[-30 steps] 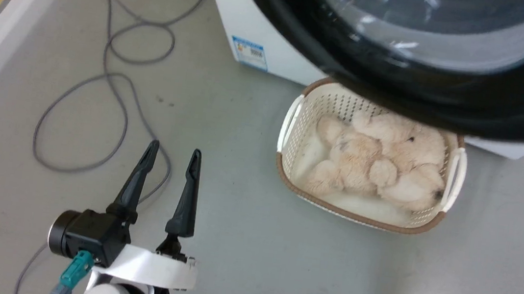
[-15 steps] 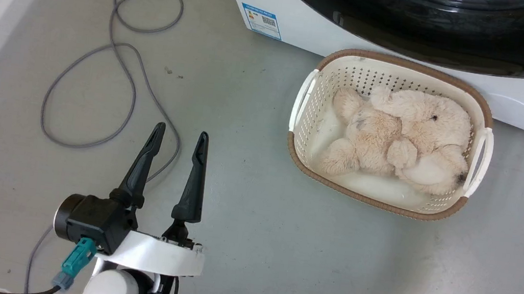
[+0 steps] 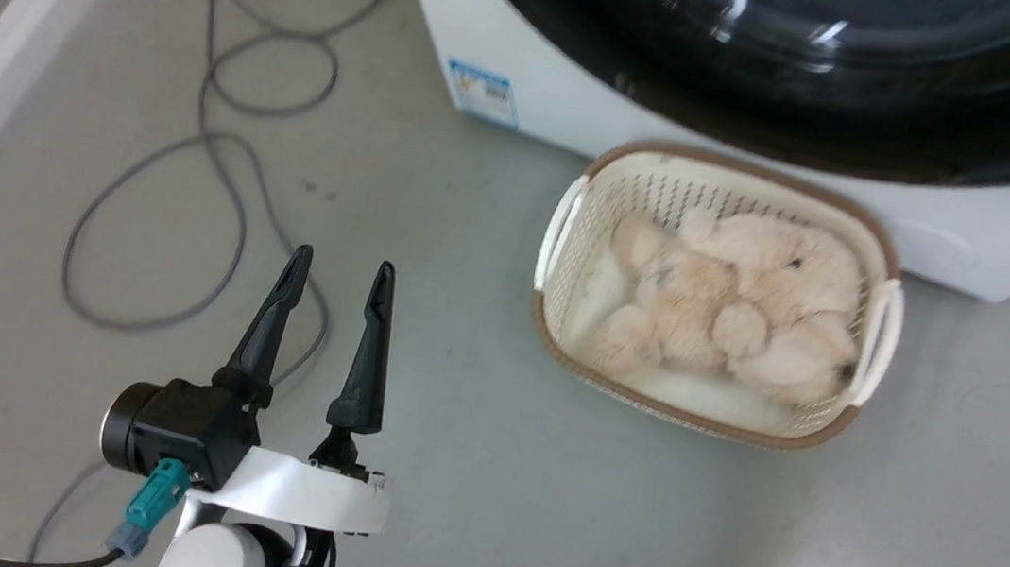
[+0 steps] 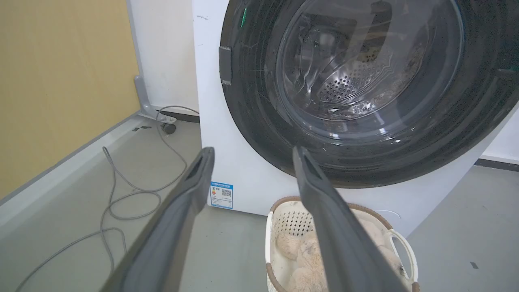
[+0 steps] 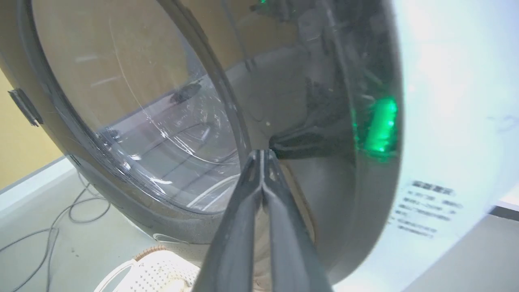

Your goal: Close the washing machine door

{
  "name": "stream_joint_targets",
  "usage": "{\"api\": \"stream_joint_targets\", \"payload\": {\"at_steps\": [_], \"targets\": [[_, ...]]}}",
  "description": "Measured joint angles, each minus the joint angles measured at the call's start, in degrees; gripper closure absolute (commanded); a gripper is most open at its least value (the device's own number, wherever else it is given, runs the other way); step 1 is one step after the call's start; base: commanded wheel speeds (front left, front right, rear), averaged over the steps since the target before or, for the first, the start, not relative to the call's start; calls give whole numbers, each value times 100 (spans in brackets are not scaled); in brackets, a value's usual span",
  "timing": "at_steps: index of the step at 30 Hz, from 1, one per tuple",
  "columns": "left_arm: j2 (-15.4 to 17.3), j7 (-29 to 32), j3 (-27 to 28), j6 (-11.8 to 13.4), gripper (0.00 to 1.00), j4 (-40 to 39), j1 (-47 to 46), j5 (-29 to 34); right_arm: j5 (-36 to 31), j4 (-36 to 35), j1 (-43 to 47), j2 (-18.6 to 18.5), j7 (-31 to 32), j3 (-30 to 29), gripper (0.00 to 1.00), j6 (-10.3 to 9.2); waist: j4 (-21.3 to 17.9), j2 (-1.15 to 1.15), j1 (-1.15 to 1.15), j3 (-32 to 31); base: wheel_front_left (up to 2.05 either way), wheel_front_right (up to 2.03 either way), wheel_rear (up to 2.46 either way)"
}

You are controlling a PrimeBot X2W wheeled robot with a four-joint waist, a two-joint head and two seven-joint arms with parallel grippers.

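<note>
The washing machine door (image 4: 251, 121), black-rimmed with a bulging glass window, lies flat against the white washing machine (image 4: 206, 101). I cannot tell whether it is latched. The steel drum shows through the glass. In the head view the door (image 3: 771, 114) spans the top above the machine's front (image 3: 527, 86). My right gripper (image 5: 262, 153) is shut with nothing in it, its tips at the door's dark rim (image 5: 324, 134) beside their own dark reflection. My left gripper (image 3: 344, 260) hangs open over the floor, well short of the machine, and shows open in its own view too (image 4: 252, 151).
A white woven basket (image 3: 569, 224) holding a beige plush toy (image 3: 731, 300) stands on the grey floor just in front of the machine. Grey cable (image 3: 225, 156) loops across the floor at the left. A blue label (image 3: 484, 91) sits low on the machine.
The door has swung from out over the basket back against the machine's front. The head camera shifted between frames. The left gripper has stayed open in place.
</note>
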Motion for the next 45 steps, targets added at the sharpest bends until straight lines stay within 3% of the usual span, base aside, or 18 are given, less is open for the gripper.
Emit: {"api": "stream_joint_targets", "payload": {"at_steps": [8, 16, 23, 32, 33, 34, 45], "targets": [[-1, 0, 158, 20, 0, 274, 208, 205, 143, 20, 964, 294, -634, 335, 100, -47, -277, 0, 0, -754, 0, 0, 0], [-1, 0, 424, 103, 0, 767, 600, 378, 171, -415, 2034, 695, -858, 670, 100, -47, -780, 0, -1, -1538, 0, 0, 0], [-2, 0, 480, 46, 0, 960, 789, 369, -141, -1060, 3052, 977, -961, 371, 100, -47, -1279, 0, -1, -2051, 0, 0, 0], [-3, 0, 556, 35, 0, 951, 1113, 378, -903, -2027, 4447, 1845, -954, -482, 100, -48, -1768, 0, -1, -2408, 0, 0, 0], [-3, 0, 561, 14, 0, 948, 1148, 378, -980, -2151, 4561, 1936, -953, -572, 59, -49, -1799, 0, -1, -2426, 0, 0, 0], [-3, 0, 564, 1, 0, 937, 1182, 379, -1070, -2281, 4669, 2017, -953, -675, 0, -48, -1823, 0, -2, -2443, 0, 0, 0], [-4, 0, 531, -4, 0, 788, 1361, 382, -1483, -3044, 5471, 2454, -872, -1062, 0, -49, -1791, 0, -1, -2497, 0, 0, 0]]}}
